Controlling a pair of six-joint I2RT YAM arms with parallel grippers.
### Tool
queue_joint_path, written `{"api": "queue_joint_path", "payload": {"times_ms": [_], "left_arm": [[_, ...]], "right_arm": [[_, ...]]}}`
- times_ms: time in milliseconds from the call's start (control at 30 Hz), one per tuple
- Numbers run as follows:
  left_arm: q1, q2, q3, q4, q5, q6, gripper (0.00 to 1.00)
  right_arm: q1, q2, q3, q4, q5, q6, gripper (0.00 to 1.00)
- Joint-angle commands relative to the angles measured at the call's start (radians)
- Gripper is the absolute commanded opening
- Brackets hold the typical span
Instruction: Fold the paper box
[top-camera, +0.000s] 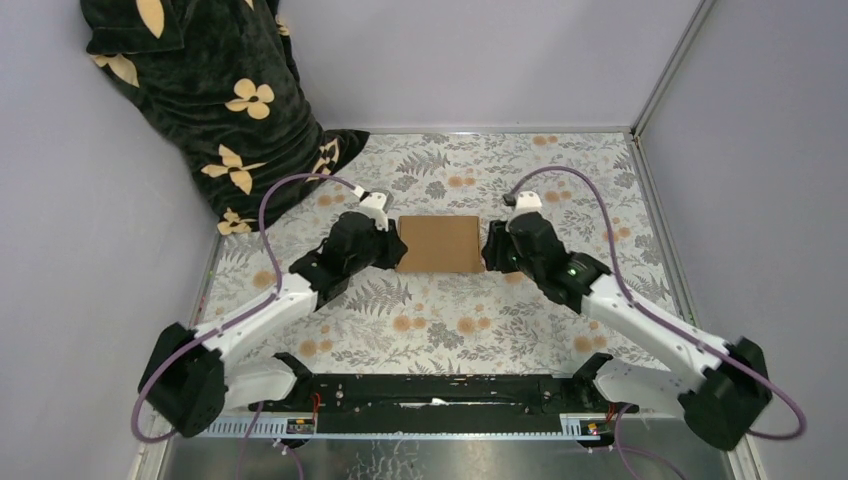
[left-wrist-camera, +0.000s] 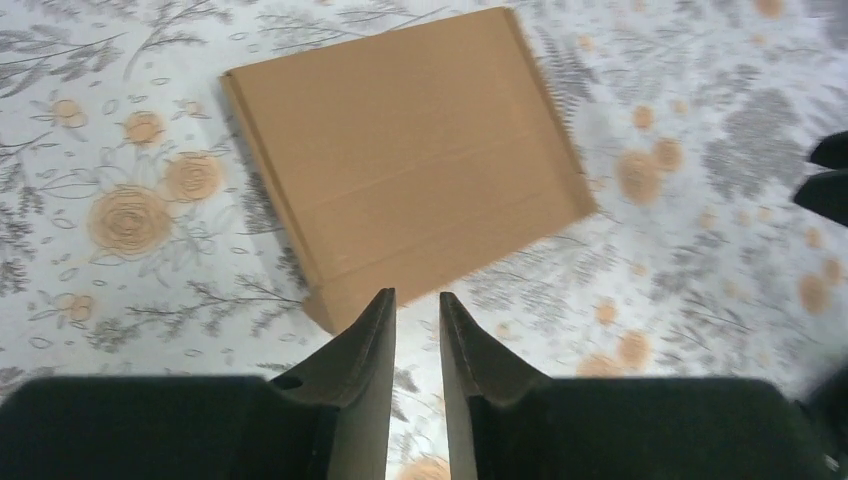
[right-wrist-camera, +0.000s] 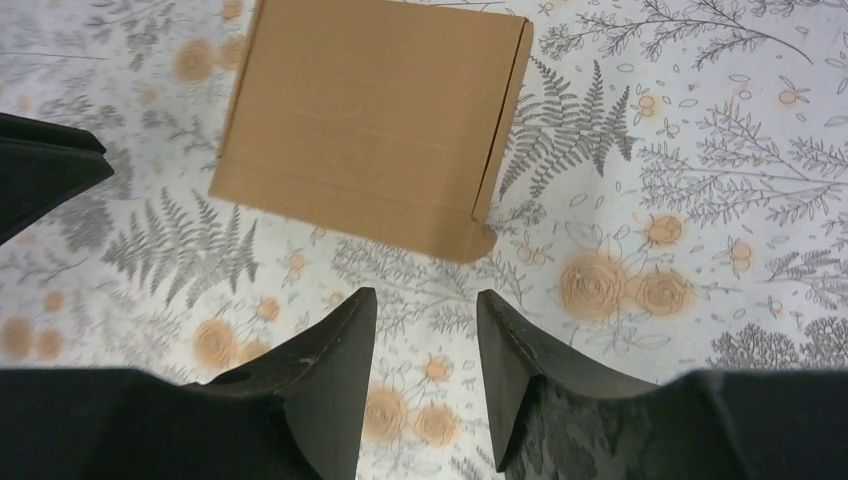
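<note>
In the middle of the fern-and-rose printed tablecloth (top-camera: 450, 320), the paper box (top-camera: 440, 244) lay flat and closed, flanked by the two arms. The left gripper (left-wrist-camera: 417, 303) hung just beside the box's near corner with its fingers a narrow gap apart and nothing between them. The right gripper (right-wrist-camera: 424, 298) stood a little off the opposite side, its fingers wider apart and likewise empty. We judged the folding largely done, so the risks lay in undoing it. The box looked light and sat loose on the cloth, so a nudge from either fingertip could have slid or spun it. A left finger dropping onto that near corner could have dented the wall or caught under the lid's edge. At the corner facing the right wrist camera a small rounded tab (right-wrist-camera: 481, 240) bulged slightly. If it was not fully seated, we thought, the lid might spring up once left alone. Any drag on the cloth could also have rucked it and tipped the box. The box was plain brown corrugated board — matte, unmarked, a shallow rectangle with crisp edges and faint crease lines across its top. The fingers were dark, dull wedges tapering to blunt tips — hard against soft card.
</note>
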Motion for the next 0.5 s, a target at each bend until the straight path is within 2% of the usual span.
{"api": "queue_joint_path", "payload": {"times_ms": [0, 167, 200, 267, 300, 333, 367, 467], "left_arm": [[-0.087, -0.15, -0.005, -0.097, 0.029, -0.085, 0.3], [-0.209, -0.333, -0.085, -0.095, 0.048, -0.261, 0.34], [-0.233, -0.362, -0.1, -0.095, 0.055, -0.285, 0.37], [-0.272, -0.407, -0.107, -0.137, 0.076, -0.304, 0.42], [-0.287, -0.429, -0.106, -0.179, 0.073, -0.318, 0.48], [-0.298, -0.456, -0.108, -0.215, 0.078, -0.334, 0.81], [-0.306, -0.485, -0.114, -0.25, 0.09, -0.358, 0.97], [-0.318, -0.58, -0.129, -0.281, 0.152, -0.437, 0.99]], "right_arm": [[-0.003, -0.195, -0.096, -0.093, -0.133, 0.062, 0.5], [-0.003, -0.352, -0.24, -0.128, -0.269, 0.148, 0.59], [-0.003, -0.364, -0.244, -0.153, -0.283, 0.157, 0.69], [-0.003, -0.384, -0.243, -0.185, -0.32, 0.174, 0.77], [-0.003, -0.393, -0.237, -0.201, -0.335, 0.186, 0.79], [-0.003, -0.402, -0.229, -0.212, -0.352, 0.198, 0.8], [-0.003, -0.412, -0.223, -0.218, -0.368, 0.211, 0.81], [-0.003, -0.408, -0.188, -0.242, -0.423, 0.232, 0.85]]}}
